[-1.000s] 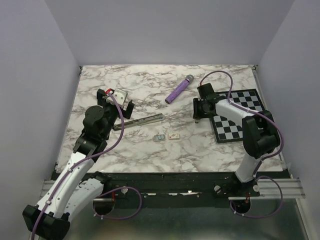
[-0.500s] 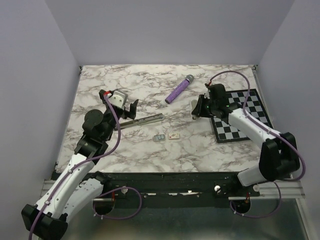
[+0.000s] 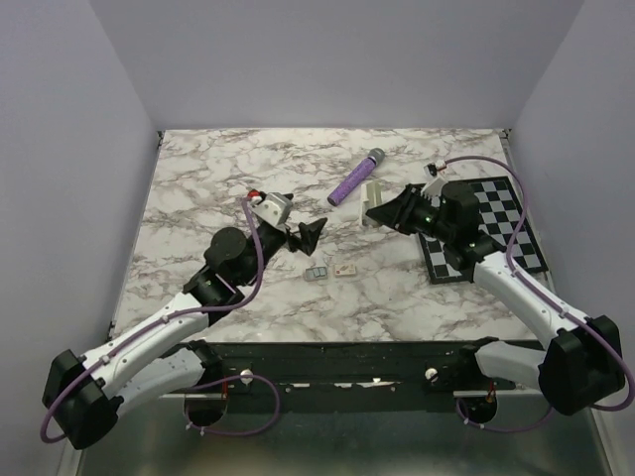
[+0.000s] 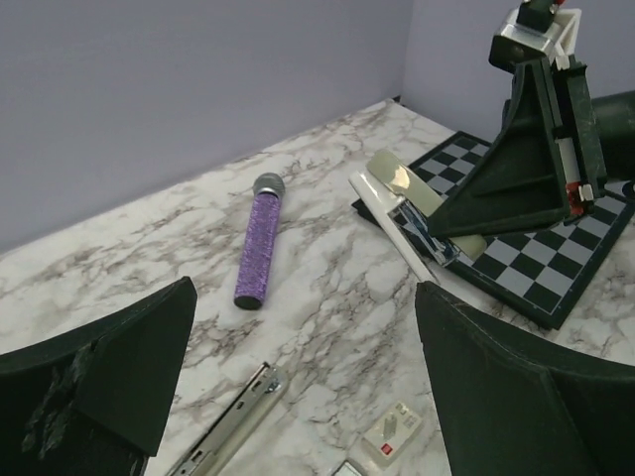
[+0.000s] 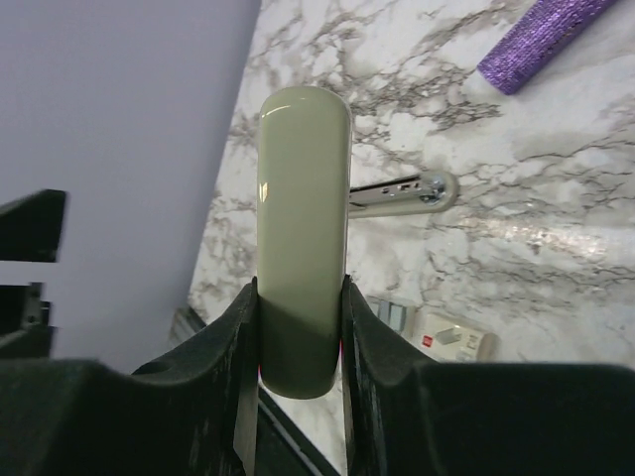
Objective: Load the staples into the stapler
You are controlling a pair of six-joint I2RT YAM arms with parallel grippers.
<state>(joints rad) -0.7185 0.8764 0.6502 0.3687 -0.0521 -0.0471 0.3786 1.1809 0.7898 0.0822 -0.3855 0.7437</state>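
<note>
The beige stapler is held off the table, pinched at one end, with my right gripper shut on it. From above, the stapler sticks out of the right gripper near the mat's left edge. A silvery metal rail lies on the marble below my open left gripper, which hovers at table centre. The staples lie just in front: a cream box and a grey block. Nothing is between the left fingers.
A purple cylinder with a grey tip lies behind the stapler. A black-and-white checkered mat covers the right side under the right arm. Grey walls close in the marble table on three sides.
My right gripper closed on the stapler and raised it off the table, tilting it. My left arm swung right, carrying its open gripper from the back left to above the rail.
</note>
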